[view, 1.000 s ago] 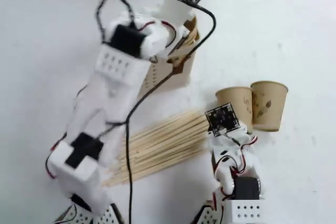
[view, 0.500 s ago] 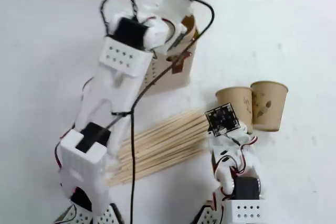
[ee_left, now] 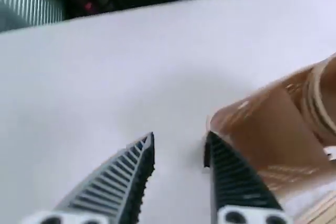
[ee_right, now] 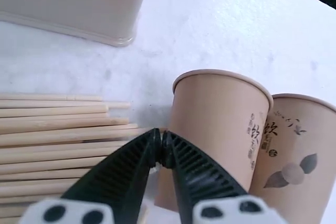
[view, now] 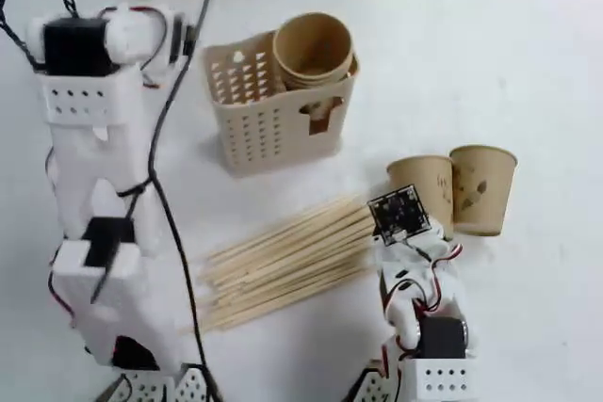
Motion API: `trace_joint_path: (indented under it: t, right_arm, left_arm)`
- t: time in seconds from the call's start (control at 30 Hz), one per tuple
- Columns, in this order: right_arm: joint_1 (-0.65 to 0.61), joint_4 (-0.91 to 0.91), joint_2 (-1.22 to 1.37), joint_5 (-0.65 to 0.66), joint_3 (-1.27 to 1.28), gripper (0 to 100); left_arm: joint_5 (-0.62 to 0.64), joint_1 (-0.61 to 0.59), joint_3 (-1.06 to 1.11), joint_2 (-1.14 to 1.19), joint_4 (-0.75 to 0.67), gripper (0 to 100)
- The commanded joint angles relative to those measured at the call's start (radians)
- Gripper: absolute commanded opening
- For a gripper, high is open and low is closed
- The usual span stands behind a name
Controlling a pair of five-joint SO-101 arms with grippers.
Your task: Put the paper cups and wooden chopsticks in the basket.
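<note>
The beige perforated basket [view: 273, 115] stands at the table's middle back, with stacked paper cups [view: 313, 49] upright in its right end. Two more paper cups [view: 421, 185] [view: 482, 187] lie side by side on the table to the right. A pile of wooden chopsticks [view: 283, 259] lies in front of the basket. My left gripper [ee_left: 178, 150] is open and empty over bare table, the basket [ee_left: 262, 135] just beside one finger. My right gripper [ee_right: 160, 141] is shut and empty, low over the chopsticks' ends [ee_right: 58, 135], right before the nearer cup [ee_right: 218, 124].
The left arm [view: 89, 167] stretches along the table's left side up to the far edge. The right arm's base [view: 424, 345] sits at the front, below the two cups. White table lies open at the far right.
The left arm has swung left, off the basket and over to the table's left side, uncovering the stacked cups in the basket. The right arm has kept still.
</note>
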Motion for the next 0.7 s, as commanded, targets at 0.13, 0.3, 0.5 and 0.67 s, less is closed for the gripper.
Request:
trace_joint_path:
  t: [0.13, 0.3, 0.5, 0.67]
  right_arm:
    - [-0.008, -0.033, -0.008, 0.012, 0.003, 1.8]
    - [-0.008, -0.031, -0.008, 0.012, 0.003, 1.8]
    - [-0.008, -0.035, -0.008, 0.012, 0.009, 1.8]
    - [-0.008, -0.036, -0.008, 0.012, 0.011, 1.8]
  left_arm:
    - [-0.052, 0.010, 0.327, -0.193, -0.003, 23]
    - [-0.023, 0.035, 0.338, -0.163, -0.003, 23]
    - [0.127, 0.035, 0.256, -0.091, -0.012, 24]
    - [0.181, 0.064, 0.249, 0.053, -0.032, 23]
